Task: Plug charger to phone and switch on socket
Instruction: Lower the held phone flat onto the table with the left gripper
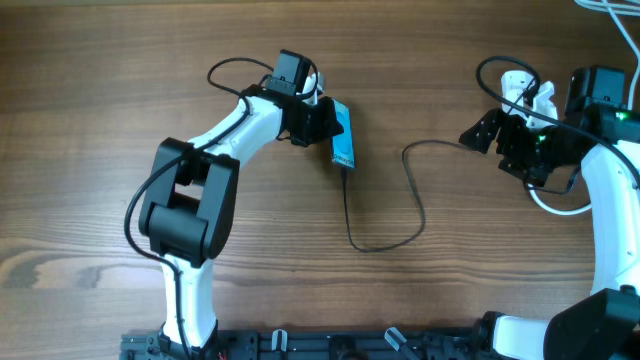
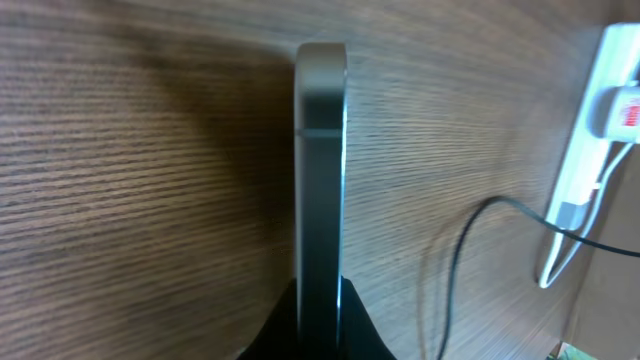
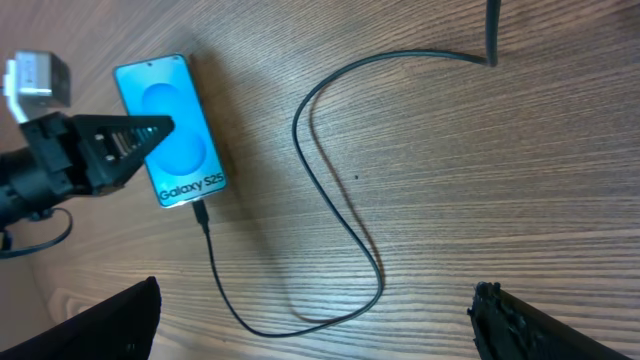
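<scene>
The phone [image 3: 170,130], with a cyan screen and a "Galaxy S25" band, stands on its long edge on the table, and my left gripper [image 1: 328,122] is shut on it. From the left wrist I see the phone [image 2: 320,170] edge-on between the black fingers [image 2: 362,325]. The charger [image 3: 340,200], a thin black cable, loops across the wood, and its tip [image 3: 203,215] meets the phone's bottom end. The socket [image 2: 598,130] lies white at the right with a red switch [image 2: 630,110]. My right gripper [image 3: 320,340] hangs open over the cable loop, holding nothing.
In the overhead view the socket [image 1: 522,88] is partly hidden under the right arm. A thick white cord [image 1: 560,207] curls beside that arm. The cable's loop [image 1: 385,245] lies between the two arms on the wooden table [image 1: 100,60].
</scene>
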